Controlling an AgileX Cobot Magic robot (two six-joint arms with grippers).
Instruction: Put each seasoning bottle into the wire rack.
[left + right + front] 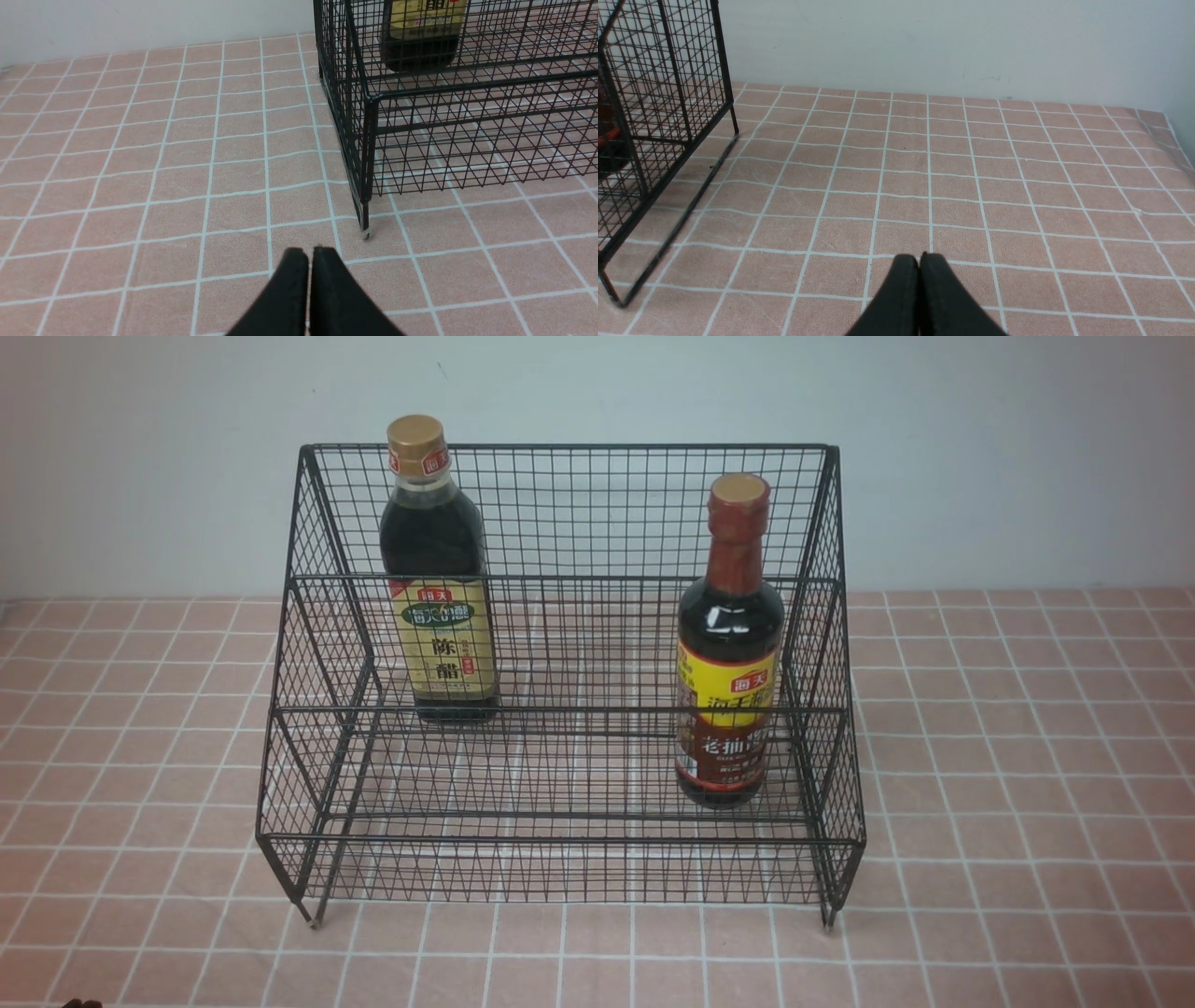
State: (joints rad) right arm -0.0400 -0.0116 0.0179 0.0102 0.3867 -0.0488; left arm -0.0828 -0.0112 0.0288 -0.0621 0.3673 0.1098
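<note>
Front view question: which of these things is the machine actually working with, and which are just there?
Part of the job:
- gold-capped dark bottle with beige-and-green label, standing on the upper tier
- brown-red-capped dark bottle with yellow-and-red label, standing on the lower tier
- black wire-mesh two-tier rack

Just there:
- pink tiled tablecloth
- pale wall

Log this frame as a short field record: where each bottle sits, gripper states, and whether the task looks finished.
gold-capped bottle: upright, upper tier, left side of wire rack
brown-red-capped bottle: upright, lower tier, right side
left gripper: shut, empty, over the tiled cloth outside the rack's left corner
right gripper: shut, empty, right of rack
task status: both bottles in rack, appears complete
</note>
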